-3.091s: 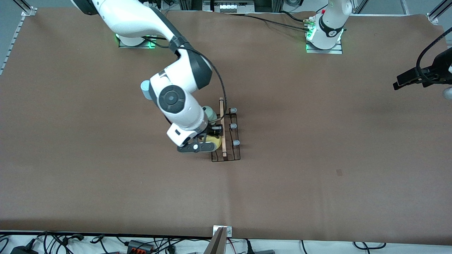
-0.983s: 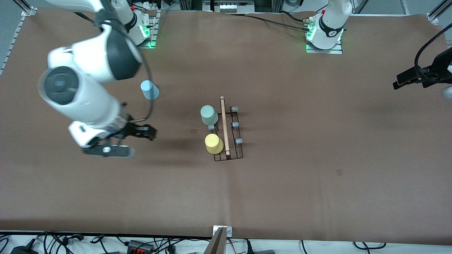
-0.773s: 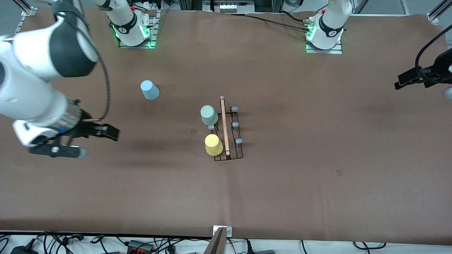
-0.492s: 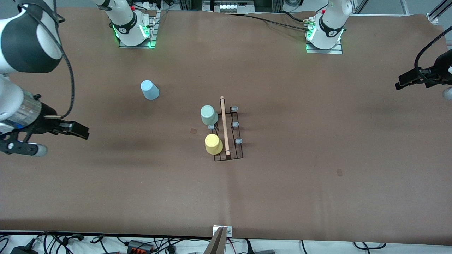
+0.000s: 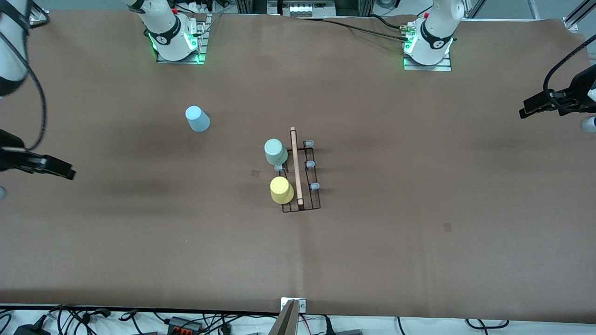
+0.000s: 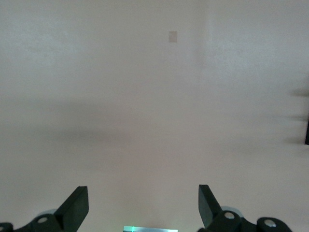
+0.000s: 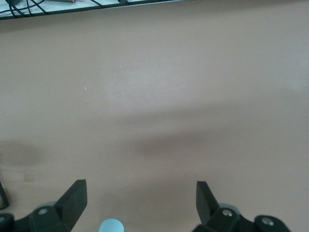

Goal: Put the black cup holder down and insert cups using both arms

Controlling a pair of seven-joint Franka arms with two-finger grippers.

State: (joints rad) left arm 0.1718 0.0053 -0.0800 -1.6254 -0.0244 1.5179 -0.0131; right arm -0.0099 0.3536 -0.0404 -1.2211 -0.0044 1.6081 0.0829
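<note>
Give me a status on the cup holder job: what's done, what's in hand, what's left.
Done: the black cup holder stands mid-table, with the pale green cup and the yellow cup upside down on it.

In hand: nothing. The right gripper and the left gripper are both open and empty over bare table at their own ends.

Left: the pale blue cup stands on the table apart from the holder.

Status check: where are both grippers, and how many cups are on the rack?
Left gripper and right gripper open over bare table. Green cup and yellow cup on black cup holder; blue cup loose. Nothing blocking.
</note>
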